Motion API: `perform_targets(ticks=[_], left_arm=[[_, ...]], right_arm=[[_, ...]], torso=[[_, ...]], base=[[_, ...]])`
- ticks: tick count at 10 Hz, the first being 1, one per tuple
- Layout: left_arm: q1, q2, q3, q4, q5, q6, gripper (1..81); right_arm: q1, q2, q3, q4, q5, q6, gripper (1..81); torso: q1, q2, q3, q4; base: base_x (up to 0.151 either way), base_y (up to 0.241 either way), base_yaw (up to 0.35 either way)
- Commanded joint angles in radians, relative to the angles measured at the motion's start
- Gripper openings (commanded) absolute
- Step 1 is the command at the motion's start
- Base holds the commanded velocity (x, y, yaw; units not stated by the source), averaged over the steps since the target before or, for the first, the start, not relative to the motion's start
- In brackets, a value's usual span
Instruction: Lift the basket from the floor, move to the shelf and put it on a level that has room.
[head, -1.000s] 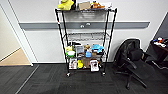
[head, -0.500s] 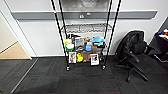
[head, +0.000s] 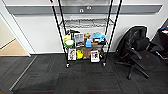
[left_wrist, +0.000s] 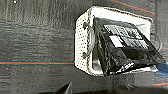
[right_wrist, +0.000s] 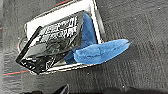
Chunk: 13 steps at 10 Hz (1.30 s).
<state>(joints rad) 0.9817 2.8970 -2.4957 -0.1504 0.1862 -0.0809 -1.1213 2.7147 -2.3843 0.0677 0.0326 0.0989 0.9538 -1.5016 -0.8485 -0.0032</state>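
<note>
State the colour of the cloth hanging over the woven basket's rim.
Blue cloth, clearest in the right wrist view.

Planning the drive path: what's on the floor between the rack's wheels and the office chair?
Head view: bare dark carpet lies between the rack and the chair, which stand apart.
</note>
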Motion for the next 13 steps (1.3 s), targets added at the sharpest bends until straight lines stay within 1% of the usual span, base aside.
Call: perform_targets(ticks=[1, 3, 7, 8, 9, 10, 11, 13], left_arm=[[-0.111, 0.039, -0.041, -0.014, 0.079, -0.002, 81.1], [-0.114, 0.053, -0.041, -0.012, 0.090, -0.002, 81.1], [-0.111, 0.059, -0.041, -0.014, 0.090, -0.002, 81.1], [-0.110, 0.062, -0.041, -0.018, 0.090, -0.013, 81.1], [-0.106, 0.064, -0.041, -0.023, 0.090, -0.025, 81.1], [-0.105, 0.067, -0.041, -0.023, 0.090, -0.030, 81.1], [-0.103, 0.067, -0.041, -0.023, 0.090, -0.030, 81.1], [-0.102, 0.067, -0.041, -0.024, 0.090, -0.034, 81.1]], right_arm=[[0.103, -0.039, -0.013, 0.011, -0.080, 0.004, 81.1], [0.129, -0.040, -0.025, 0.011, -0.109, 0.004, 81.1], [0.162, -0.039, -0.032, 0.011, -0.132, 0.004, 81.1], [0.168, -0.039, -0.032, 0.011, -0.135, 0.004, 81.1], [0.172, -0.037, -0.032, 0.009, -0.140, 0.004, 81.1], [0.175, -0.036, -0.032, 0.009, -0.140, 0.004, 81.1], [0.177, -0.036, -0.033, 0.009, -0.140, 0.004, 81.1], [0.188, -0.034, -0.038, 0.009, -0.141, 0.004, 81.1]], torso=[[0.060, -0.093, 0.000, 0.000], [0.105, -0.165, -0.001, 0.000], [0.191, -0.302, -0.001, 0.000], [0.212, -0.335, -0.001, 0.000], [0.234, -0.370, -0.069, 0.000], [0.252, -0.399, -0.096, 0.000], [0.266, -0.422, -0.106, 0.000], [0.302, -0.479, -0.158, 0.000]], base=[[0.000, 0.000, 0.000], [0.000, 0.000, 0.000], [0.000, 0.000, 0.000], [0.000, 0.000, 0.000], [0.000, 0.000, 0.000], [0.000, 0.000, 0.000], [0.000, 0.000, 0.000], [0.000, 0.000, 0.000]])
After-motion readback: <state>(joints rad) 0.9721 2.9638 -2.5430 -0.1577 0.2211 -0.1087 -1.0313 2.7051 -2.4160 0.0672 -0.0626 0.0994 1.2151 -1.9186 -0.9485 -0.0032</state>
